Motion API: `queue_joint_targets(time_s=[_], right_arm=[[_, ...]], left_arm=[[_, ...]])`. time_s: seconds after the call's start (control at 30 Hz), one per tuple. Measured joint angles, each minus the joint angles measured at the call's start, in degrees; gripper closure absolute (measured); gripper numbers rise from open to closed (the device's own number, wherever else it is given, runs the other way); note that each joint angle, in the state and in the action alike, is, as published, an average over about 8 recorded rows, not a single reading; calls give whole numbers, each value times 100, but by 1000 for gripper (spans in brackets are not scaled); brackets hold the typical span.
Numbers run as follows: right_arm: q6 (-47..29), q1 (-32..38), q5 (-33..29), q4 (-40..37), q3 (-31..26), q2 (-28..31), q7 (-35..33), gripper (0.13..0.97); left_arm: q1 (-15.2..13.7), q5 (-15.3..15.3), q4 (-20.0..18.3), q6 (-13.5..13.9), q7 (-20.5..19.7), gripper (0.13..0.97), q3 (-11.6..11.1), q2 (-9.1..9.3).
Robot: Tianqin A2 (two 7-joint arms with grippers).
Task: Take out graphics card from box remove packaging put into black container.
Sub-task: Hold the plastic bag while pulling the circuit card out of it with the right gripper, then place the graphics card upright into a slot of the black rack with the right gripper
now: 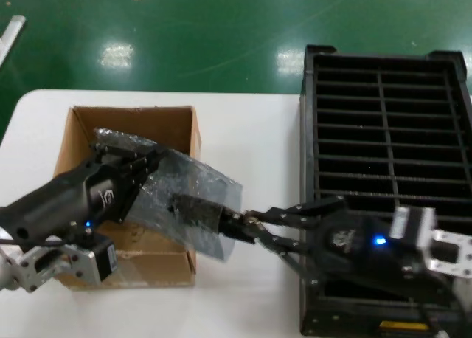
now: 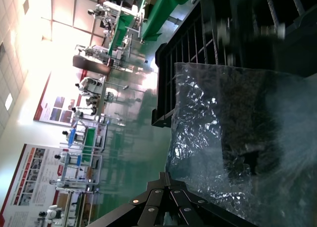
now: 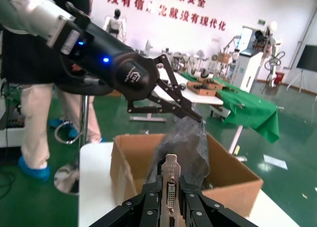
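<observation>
Nearest you, your right gripper (image 1: 247, 227) is clamped on the silver bracket end of the graphics card (image 3: 171, 185), which the right wrist view shows upright between its fingers, poking out of the bag's open mouth. The card itself sits as a dark shape inside the translucent packaging (image 1: 188, 198), held in the air over the near right corner of the box (image 1: 81, 131). Farther back, your left gripper (image 1: 140, 170) pinches the far end of the bag above the box. You look to be mid-way through unsheathing: the card is out of the box but mostly inside the bag. Next, you'd want to draw the two grippers apart along the card's length, holding the bag firm. Beyond, to your right, the black container (image 1: 306, 131) waits on the table (image 1: 251, 131).
</observation>
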Motion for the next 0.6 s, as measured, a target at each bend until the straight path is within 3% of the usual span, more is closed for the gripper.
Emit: queue_joint_targets(time_s=[0.37, 0.6], right_arm=[[277, -656, 107, 880, 829, 1287, 650, 909], [781, -847, -220, 975, 1140, 1602, 871, 909]], left_arm=[[0, 0, 0, 0, 0, 959, -1, 0], [0, 0, 0, 0, 0, 959, -1, 0]])
